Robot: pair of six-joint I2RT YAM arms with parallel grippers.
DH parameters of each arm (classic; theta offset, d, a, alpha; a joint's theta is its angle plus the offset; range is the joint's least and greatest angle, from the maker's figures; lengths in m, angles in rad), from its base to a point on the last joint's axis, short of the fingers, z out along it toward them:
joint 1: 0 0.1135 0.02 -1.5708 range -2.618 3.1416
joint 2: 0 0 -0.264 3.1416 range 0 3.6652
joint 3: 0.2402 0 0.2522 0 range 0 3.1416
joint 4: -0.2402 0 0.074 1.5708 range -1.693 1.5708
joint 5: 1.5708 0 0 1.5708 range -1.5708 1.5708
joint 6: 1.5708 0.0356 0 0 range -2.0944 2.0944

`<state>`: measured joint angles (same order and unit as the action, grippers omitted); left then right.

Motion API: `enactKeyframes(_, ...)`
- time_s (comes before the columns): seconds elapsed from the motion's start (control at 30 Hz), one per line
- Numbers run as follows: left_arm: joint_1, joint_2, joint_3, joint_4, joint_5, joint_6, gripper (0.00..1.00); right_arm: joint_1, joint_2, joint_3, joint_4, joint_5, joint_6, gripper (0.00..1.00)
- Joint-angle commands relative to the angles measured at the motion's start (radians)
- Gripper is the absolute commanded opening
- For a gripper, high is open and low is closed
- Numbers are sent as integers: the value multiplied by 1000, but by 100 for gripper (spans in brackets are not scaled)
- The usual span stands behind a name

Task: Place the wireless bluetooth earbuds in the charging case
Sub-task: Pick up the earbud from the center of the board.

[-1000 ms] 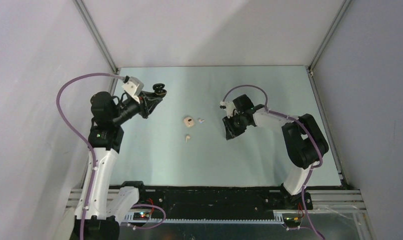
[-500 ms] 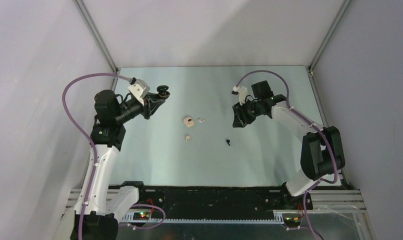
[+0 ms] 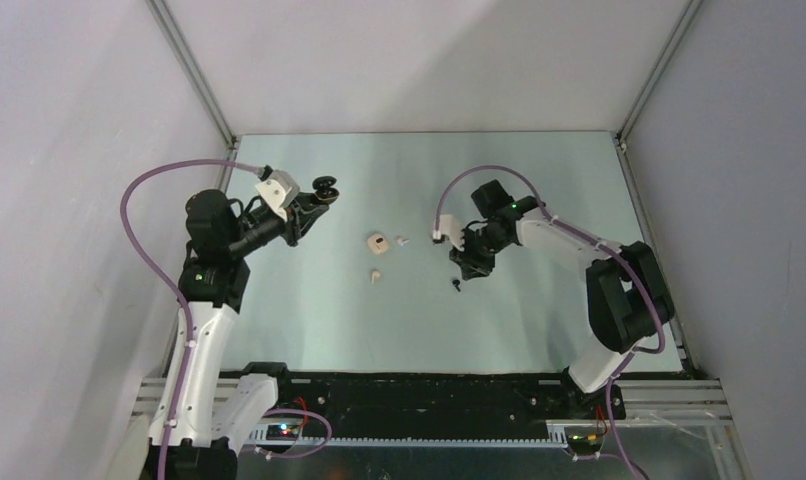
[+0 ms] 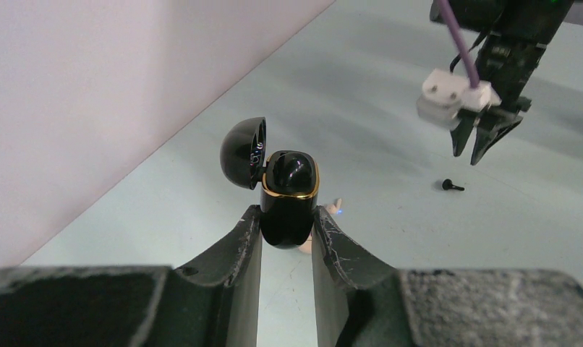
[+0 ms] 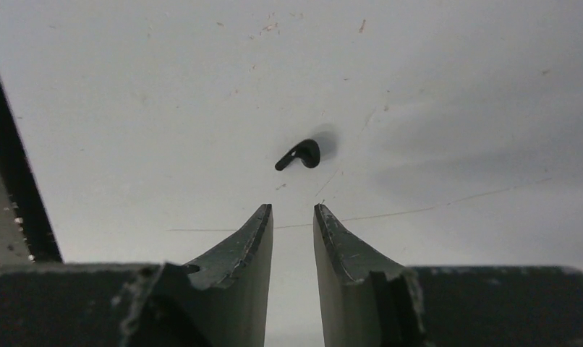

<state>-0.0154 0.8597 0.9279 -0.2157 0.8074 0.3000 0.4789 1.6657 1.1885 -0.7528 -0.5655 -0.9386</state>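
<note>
So the right gripper (image 5: 293, 212) hung over the table (image 5: 129, 108), jaws a narrow slot apart, holding nothing. The black earbud (image 5: 301, 154) lay just ahead of its tips, stem slanting back-left, I think. The left gripper (image 4: 286, 217), much farther off, clamped the open case (image 4: 289, 181).

a narrow free gap is kept between the fingers of the right gripper (image 5: 292, 210). the black earbud (image 5: 301, 154) lies just ahead of its tips, with bare table (image 3: 539, 190) open on every side of it. toward the left gripper (image 4: 288, 215), the middle of the table is obstructed by a beige piece (image 3: 378, 242), a smaller beige piece (image 3: 376, 275) and a tiny pale piece (image 3: 403, 241). the left gripper's gap is filled by the black case (image 4: 290, 195), lid swung open. the table is closed off by walls (image 3: 79, 150) left, right and behind.
</note>
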Motion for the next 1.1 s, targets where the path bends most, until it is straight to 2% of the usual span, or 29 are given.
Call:
enactKeyframes(0.0,-4,-30,0,15,-7,29,0,111,44,33,103,202,124,31)
enactKeyframes(0.03,-4,-31,1,14,-13,25,0,128,52,37,112,283,257,34)
enactKeyframes(0.17,-4,-45,3,14,-26,4,0,183,88,59,76,367,591,41)
enactKeyframes(0.3,-4,-70,-4,14,-38,-10,0,201,107,55,85,431,768,41)
enactKeyframes(0.47,-4,-85,-10,9,-42,-26,0,223,153,105,91,538,853,41)
enactKeyframes(0.7,-3,-93,-19,6,-58,-26,0,217,235,181,88,544,885,38)
enactKeyframes(1.07,-3,-100,-22,-7,-65,-21,0,219,273,197,39,611,934,46)
